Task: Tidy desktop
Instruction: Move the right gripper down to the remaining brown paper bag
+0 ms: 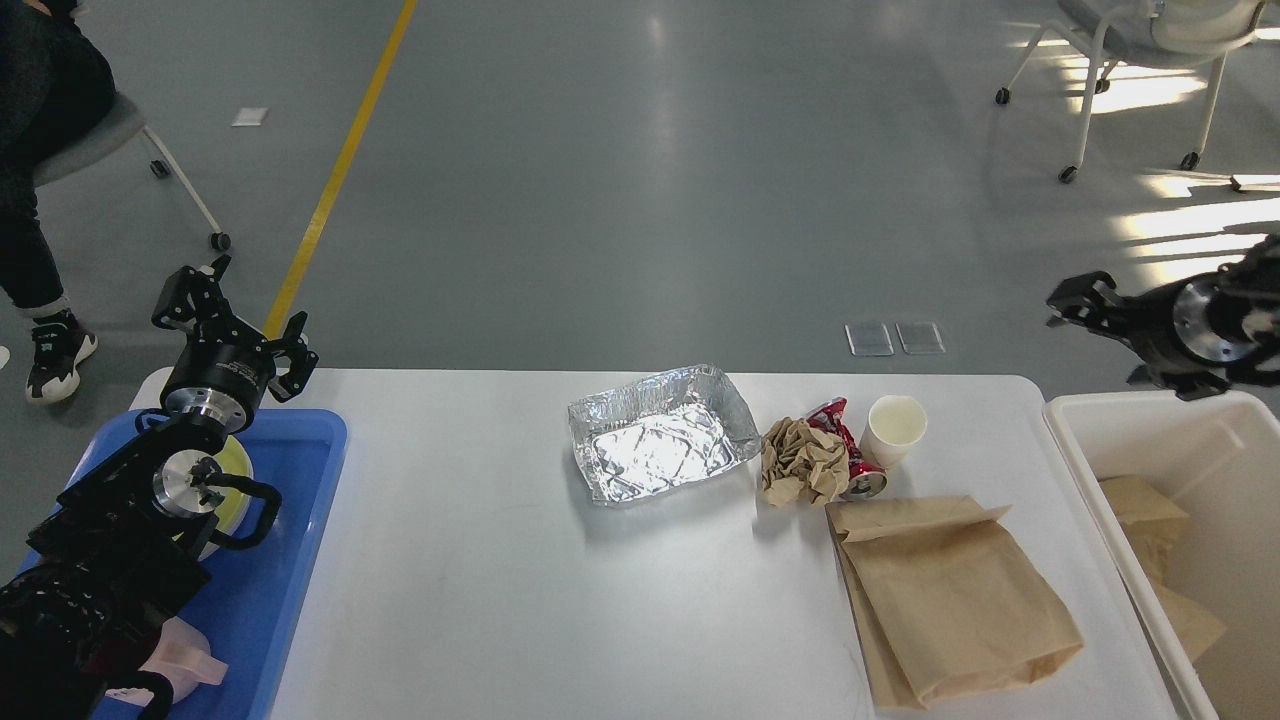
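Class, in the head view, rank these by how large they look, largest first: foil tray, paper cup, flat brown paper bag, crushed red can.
1. Flat brown paper bag, though nearest the camera
2. Foil tray
3. Paper cup
4. Crushed red can, partly hidden, so close to the cup

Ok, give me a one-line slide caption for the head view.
Foil tray, crumpled paper, can, cup and paper bag await clearing from desktop.

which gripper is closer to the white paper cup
Right. The right gripper hangs above the white bin's far end, some way from the paper cup; the left gripper is far across, over the blue tray.
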Tool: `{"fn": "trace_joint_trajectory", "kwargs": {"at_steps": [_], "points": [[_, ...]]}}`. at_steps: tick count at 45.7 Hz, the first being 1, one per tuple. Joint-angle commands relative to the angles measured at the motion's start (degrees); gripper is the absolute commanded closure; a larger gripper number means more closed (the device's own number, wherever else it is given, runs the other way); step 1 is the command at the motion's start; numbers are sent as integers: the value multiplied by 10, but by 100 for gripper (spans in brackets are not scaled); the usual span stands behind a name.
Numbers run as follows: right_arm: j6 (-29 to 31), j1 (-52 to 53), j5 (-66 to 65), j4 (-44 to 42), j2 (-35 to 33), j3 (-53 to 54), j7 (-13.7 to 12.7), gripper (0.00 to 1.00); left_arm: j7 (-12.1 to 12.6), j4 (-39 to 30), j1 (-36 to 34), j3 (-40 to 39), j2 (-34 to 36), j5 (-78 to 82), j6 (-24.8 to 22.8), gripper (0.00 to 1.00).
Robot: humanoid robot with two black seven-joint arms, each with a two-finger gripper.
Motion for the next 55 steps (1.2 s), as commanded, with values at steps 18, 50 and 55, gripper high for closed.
{"fn": "trace_joint_trajectory", "kwargs": {"at_steps": [18,50,55], "points": [[196,230,1,100,218,-29,0,0,1,0,0,0,0,0,0,1],[204,22,18,98,177,-47,-2,0,1,0,0,0,0,0,0,1],[191,-18,21,98,118,-37,-2,0,0,0,0,0,0,0,0,1]]}}
